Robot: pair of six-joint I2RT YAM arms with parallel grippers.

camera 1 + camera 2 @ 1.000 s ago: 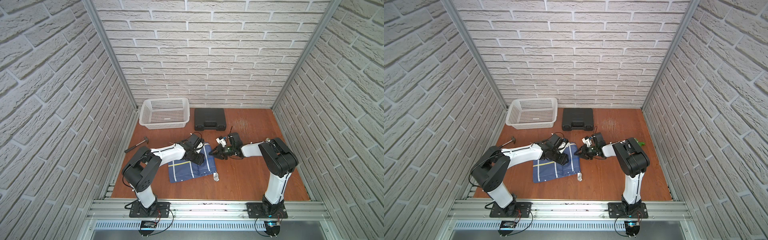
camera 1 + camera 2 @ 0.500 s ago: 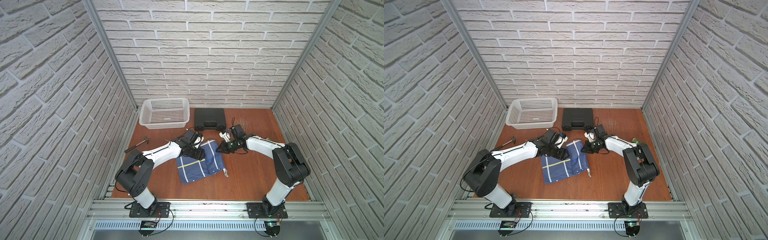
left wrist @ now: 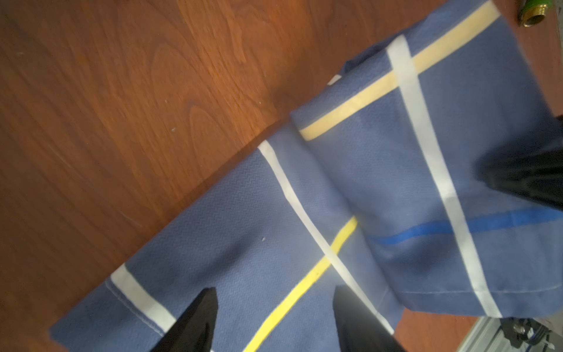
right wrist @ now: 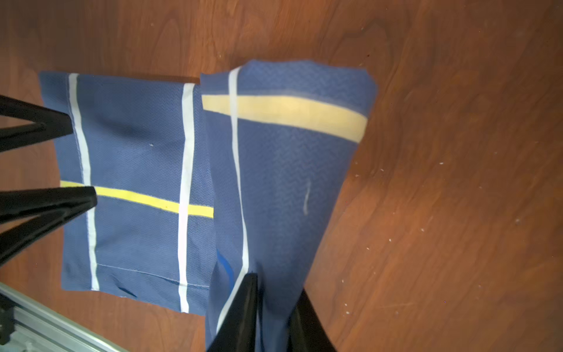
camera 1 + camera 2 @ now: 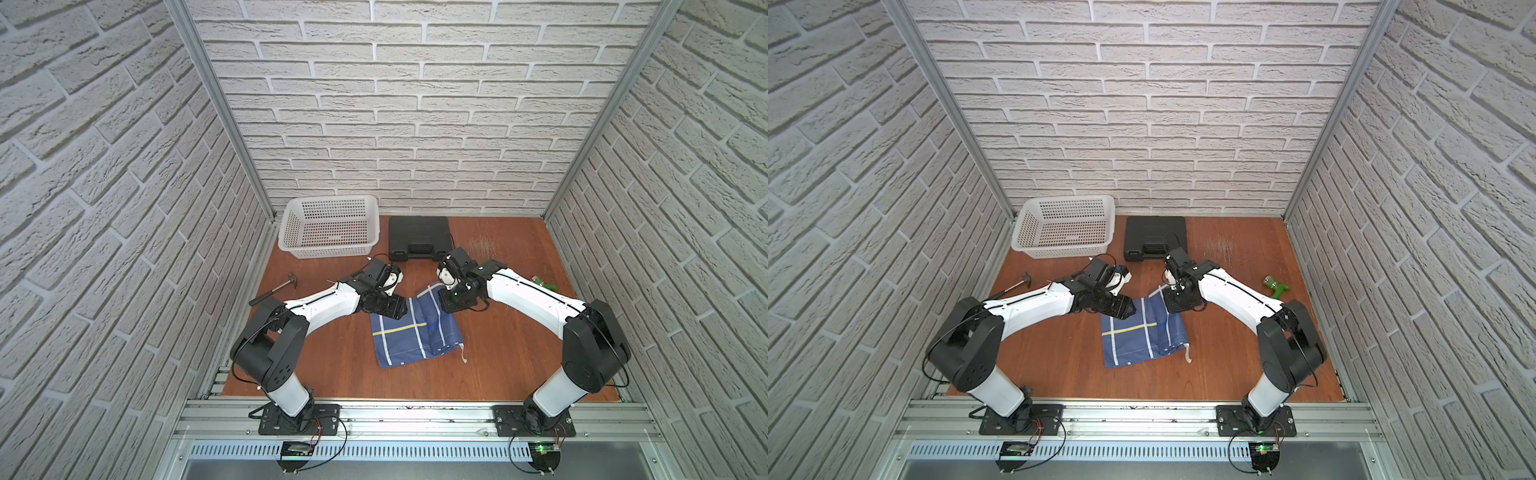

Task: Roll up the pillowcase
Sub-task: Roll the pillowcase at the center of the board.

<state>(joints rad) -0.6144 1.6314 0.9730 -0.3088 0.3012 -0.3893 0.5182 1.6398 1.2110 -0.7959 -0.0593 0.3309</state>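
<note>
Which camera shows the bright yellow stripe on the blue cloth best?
The right wrist view: the bright yellow stripe is large and sharp on the pillowcase. The left wrist view cuts it off at the edge; both top views show it tiny.

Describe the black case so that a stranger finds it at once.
Follow the back brick wall down to the wooden floor. Beside the white basket lies the black case, flat and closed. Nothing else there is a black box with a handle.
</note>
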